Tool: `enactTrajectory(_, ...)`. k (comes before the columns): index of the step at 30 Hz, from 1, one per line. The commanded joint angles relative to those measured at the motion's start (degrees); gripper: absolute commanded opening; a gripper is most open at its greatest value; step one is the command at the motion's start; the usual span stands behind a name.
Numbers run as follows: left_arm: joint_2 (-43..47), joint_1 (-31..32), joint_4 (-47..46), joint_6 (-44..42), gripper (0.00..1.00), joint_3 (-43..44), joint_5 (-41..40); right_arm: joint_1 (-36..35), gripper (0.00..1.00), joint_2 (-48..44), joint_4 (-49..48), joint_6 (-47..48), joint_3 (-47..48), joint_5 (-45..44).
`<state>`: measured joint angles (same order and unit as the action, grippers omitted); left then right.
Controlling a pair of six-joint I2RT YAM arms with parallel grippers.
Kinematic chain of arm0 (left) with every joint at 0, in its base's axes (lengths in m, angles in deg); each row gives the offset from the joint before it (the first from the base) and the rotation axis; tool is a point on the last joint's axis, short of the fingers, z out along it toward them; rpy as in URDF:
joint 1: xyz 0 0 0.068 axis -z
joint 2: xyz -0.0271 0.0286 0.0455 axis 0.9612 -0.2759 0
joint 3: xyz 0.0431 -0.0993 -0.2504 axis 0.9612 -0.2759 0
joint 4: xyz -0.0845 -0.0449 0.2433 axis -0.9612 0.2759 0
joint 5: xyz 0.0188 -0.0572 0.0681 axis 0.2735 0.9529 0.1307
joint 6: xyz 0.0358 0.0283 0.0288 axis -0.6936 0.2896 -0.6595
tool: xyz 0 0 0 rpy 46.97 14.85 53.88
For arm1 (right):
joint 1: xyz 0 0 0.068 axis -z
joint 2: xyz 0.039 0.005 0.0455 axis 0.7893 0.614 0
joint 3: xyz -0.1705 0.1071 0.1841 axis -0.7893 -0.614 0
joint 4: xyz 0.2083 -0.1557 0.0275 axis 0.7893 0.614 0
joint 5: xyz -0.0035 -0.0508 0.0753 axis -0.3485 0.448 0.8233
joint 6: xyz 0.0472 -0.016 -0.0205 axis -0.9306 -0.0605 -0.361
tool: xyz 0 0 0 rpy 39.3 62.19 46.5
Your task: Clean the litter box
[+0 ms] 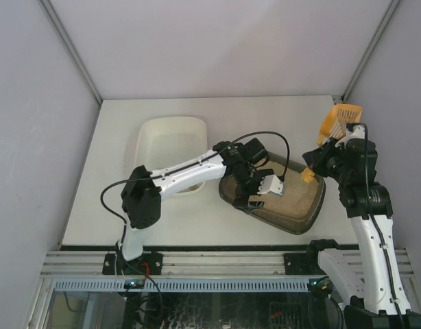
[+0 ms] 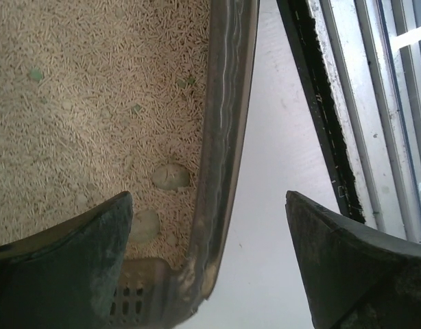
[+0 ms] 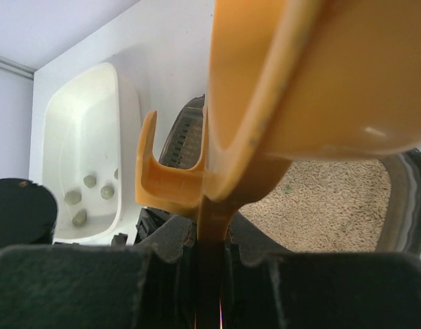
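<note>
**A:** Item: litter box (image 1: 320,195), centre-right on the surface (image 1: 114,205), long axis laid left to near-right.

**B:** Left hand (image 2: 209,202): jaws set apart, near wall straddled. Clumps (image 2: 171,176) are lodged just inside it.

**A:** Right hand (image 3: 210,274): clamped on the scoop (image 1: 341,120), raised over the box's right end. The clumps are judged leftward and nearer.
</note>
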<state>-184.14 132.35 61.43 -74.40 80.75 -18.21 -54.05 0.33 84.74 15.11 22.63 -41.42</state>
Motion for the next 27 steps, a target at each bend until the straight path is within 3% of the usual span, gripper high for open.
enactTrajectory(1, -2.8, 0.4, 3.6, -6.4, 0.95, 6.6, 4.7, 3.6, 0.00, -2.0, -0.1, 2.4, 0.3, 3.1)
enactTrajectory(8, -5.3, 0.6, 17.1, -21.2, 0.90, 6.4, 3.4, 10.2, 0.00, -3.3, 0.0, 3.8, -1.7, 8.5)
enactTrajectory(13, -5.6, 0.1, 18.6, -27.2, 0.83, 1.8, -3.6, 13.6, 0.00, -3.8, -1.5, 3.0, -4.0, 13.5)
enactTrajectory(21, -9.0, -1.0, 12.6, -24.0, 0.66, 2.8, -7.9, 15.0, 0.00, -4.3, -1.6, 3.6, -4.1, 14.9)
enactTrajectory(27, -10.0, -1.0, 8.8, -25.5, 0.43, 3.4, -12.1, 15.6, 0.00, -5.0, -0.9, 3.9, -4.6, 14.7)
